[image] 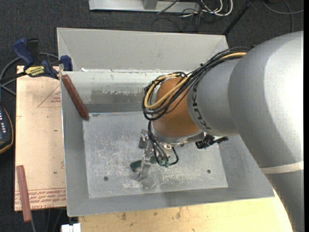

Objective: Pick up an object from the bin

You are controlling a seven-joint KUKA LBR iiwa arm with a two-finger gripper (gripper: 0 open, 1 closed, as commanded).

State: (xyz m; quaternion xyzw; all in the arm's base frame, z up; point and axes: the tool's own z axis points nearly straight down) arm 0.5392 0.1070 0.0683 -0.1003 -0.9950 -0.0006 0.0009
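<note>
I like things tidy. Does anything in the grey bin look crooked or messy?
Yes. A brown bar leans slanted in the bin's far left corner, upper end at the rim, lower end near the floor. The bin floor is scuffed whitish, most around the gripper.

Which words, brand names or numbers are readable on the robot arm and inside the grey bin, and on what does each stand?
"KUKA": dark letters running sideways on the grey arm casing, next to the cables.
Gripper: no marks that can be read.
Bin, floor and walls: no text, only scratches.
</note>
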